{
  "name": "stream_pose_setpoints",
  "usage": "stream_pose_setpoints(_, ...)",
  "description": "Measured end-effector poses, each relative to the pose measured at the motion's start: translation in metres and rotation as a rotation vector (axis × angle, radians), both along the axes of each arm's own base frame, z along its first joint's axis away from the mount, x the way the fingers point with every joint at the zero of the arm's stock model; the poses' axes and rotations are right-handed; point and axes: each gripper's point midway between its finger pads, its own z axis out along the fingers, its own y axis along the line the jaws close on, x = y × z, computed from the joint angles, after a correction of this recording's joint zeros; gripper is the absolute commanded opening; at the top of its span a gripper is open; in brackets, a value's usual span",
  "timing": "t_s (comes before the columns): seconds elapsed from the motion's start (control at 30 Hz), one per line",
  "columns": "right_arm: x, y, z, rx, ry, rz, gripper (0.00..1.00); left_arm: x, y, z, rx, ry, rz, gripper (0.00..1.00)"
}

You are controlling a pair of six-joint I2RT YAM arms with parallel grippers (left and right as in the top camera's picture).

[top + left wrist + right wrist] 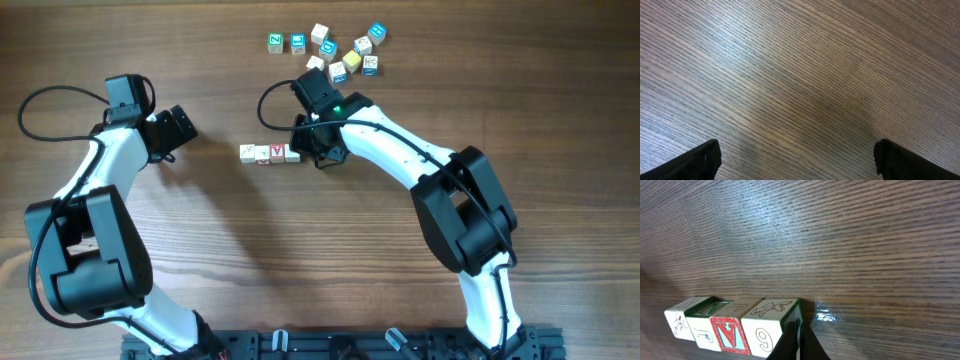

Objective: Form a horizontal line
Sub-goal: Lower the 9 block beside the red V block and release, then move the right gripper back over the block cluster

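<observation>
Wood-grain counter [300,260]; right arm [400,150] reaches in from the lower right to mid-counter, left arm [110,160] sits well apart at the left; loose cluster of blocks [340,50] at the far edge, scattered, some tilted; row of four blocks [270,153] lies left-to-right at centre, faces touching; right gripper [797,342] just beside the row's right end, jaws pressed together, holding nothing, tips against the green side of the end block [765,330]; red-framed block [730,335] next to it; left gripper [797,155] over bare wood, jaws wide.
</observation>
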Motion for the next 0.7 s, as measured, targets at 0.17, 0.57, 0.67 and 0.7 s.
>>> stream_pose_setpoints(0.17,0.000,0.000,0.000,0.001,0.003,-0.007,0.05,0.000,0.000,0.000,0.000,0.000,0.000,1.00)
stream_pose_setpoints(0.57,-0.004,-0.021,-0.008,-0.108,0.008,-0.020,0.04,0.000,0.000,0.000,0.000,0.000,0.000,1.00)
stream_pose_setpoints(0.67,-0.004,-0.026,-0.008,-0.149,-0.018,0.050,0.04,0.000,0.000,0.000,0.000,0.000,0.000,1.00)
stream_pose_setpoints(0.7,-0.004,-0.030,-0.004,-0.168,-0.013,0.077,0.04,0.000,0.000,0.000,0.000,0.000,0.000,1.00)
